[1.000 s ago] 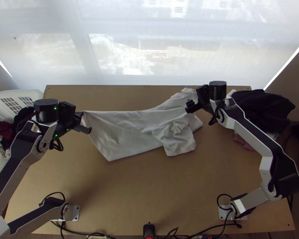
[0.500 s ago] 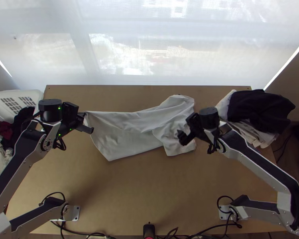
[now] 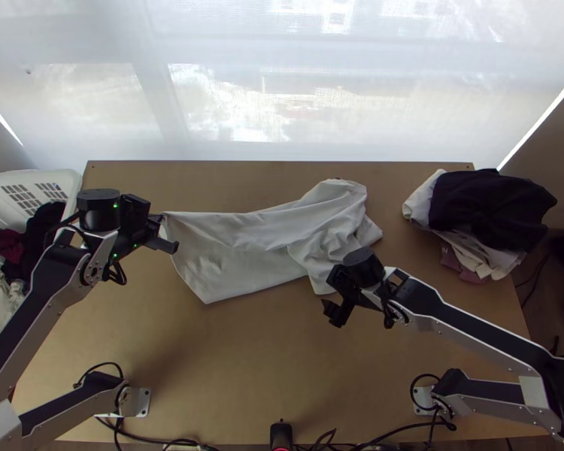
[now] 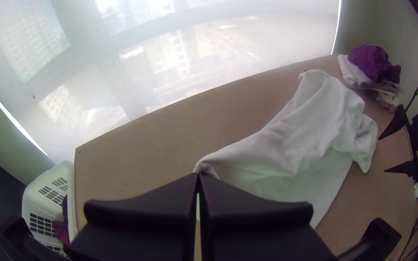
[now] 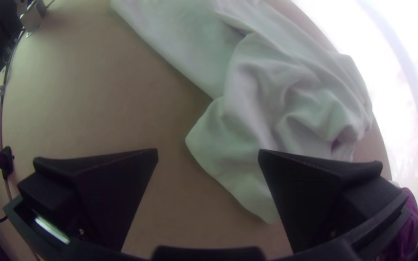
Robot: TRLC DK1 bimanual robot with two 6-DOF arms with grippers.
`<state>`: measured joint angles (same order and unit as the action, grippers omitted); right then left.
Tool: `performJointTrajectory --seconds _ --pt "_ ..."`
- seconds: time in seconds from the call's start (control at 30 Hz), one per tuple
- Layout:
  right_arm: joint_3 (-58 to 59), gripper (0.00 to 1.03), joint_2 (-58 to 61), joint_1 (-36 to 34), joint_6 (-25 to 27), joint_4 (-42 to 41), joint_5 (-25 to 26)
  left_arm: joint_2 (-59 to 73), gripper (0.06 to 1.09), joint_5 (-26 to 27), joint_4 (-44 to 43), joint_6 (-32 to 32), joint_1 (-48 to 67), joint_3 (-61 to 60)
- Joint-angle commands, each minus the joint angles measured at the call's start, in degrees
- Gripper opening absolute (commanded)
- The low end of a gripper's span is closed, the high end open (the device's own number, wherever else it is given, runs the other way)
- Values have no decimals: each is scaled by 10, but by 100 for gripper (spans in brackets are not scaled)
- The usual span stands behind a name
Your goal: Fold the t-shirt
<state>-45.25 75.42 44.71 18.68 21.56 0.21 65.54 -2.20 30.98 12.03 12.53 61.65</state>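
Observation:
The white t-shirt lies crookedly over the middle of the table, smooth toward the left and bunched at its right part. At its upper left corner is my left gripper; in the left wrist view the left gripper is shut on that corner, the shirt stretching away from it. My right gripper is by the shirt's near right edge. In the right wrist view the right gripper stands open above the table, with the wrinkled shirt below and beyond its fingers.
A pile of dark and light clothes lies at the table's far right. The white basket with clothes in it stands at the far left. Bare wood lies between the shirt and the near edge of the table.
The right gripper has come toward the near edge and slightly left, off the shirt's far right part. My left gripper has shifted slightly right, and the shirt's far right part has settled lower.

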Motion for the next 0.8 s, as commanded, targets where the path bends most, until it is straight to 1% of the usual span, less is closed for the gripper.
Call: performJointTrajectory --seconds 0.0,0.23,0.3,0.4,0.43,0.53,0.6,0.63,0.7,0.77 --pt "11 96 61 32 0 -38 1 -5 9 -6 4 -2 0 0" --pt "1 96 114 23 -5 -96 1 -5 9 -8 7 -2 1 0" --pt "1 93 124 22 -9 -109 1 -5 9 -9 7 -2 1 0" --pt "-2 92 134 21 -13 -121 5 -5 9 -9 7 -1 0 -1" --pt "-4 88 137 20 -13 -122 6 -6 9 -9 7 -1 0 -1" --pt "-15 81 150 6 -13 -123 7 -6 9 -9 7 -1 -1 -1" --pt "-22 69 157 -6 -11 -123 7 -8 9 -9 7 -1 -1 -2" --pt "-26 60 160 -9 -8 -123 7 -9 9 -9 7 -1 -1 -2" --pt "-30 38 160 -16 -4 -123 7 -11 9 -9 7 -1 -3 -3" --pt "-33 12 155 -23 0 -123 7 -14 9 -9 8 2 -6 -3"
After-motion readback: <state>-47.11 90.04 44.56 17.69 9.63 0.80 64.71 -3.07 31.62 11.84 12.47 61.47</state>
